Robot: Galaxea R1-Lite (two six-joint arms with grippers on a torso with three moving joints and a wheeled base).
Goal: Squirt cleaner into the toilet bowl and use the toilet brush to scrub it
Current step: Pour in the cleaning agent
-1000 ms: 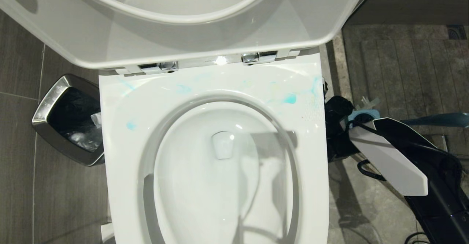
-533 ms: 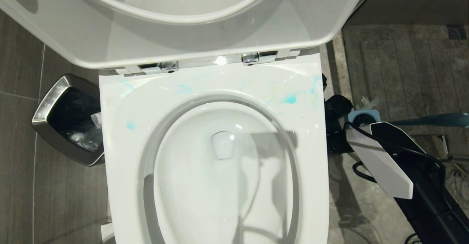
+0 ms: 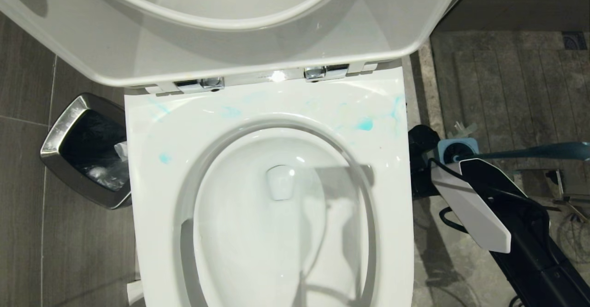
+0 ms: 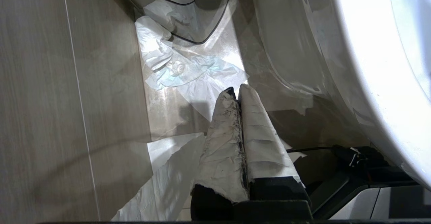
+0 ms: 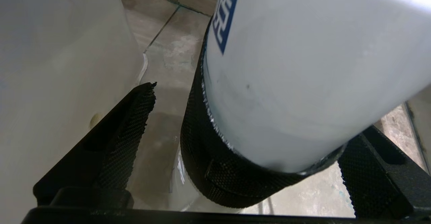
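The toilet bowl (image 3: 276,233) lies open under its raised seat. Cleaner shows as a bright blue pool (image 3: 365,124) and pale smears (image 3: 164,158) on the wide rim. The toilet brush (image 3: 544,151) stands on the floor to the right, its black head down in its holder (image 3: 443,146). My right gripper (image 5: 259,123) is low beside the toilet's right wall and open. A white bottle (image 5: 303,82) with a black mesh band stands between its fingers, clear of one finger (image 5: 131,123). Low beside the toilet's left side, my left gripper (image 4: 235,91) is shut with nothing in it.
A square steel bin (image 3: 83,150) with a black liner stands left of the toilet. Crumpled tissue (image 4: 188,72) lies on the floor by the bin. The raised lid and seat (image 3: 230,44) overhang the back of the rim. My right arm's white cover (image 3: 470,205) crosses the floor on the right.
My right arm has shifted and turned only slightly, uncovering more of the brush holder. The toilet, cleaner smears and bin stay as they were.
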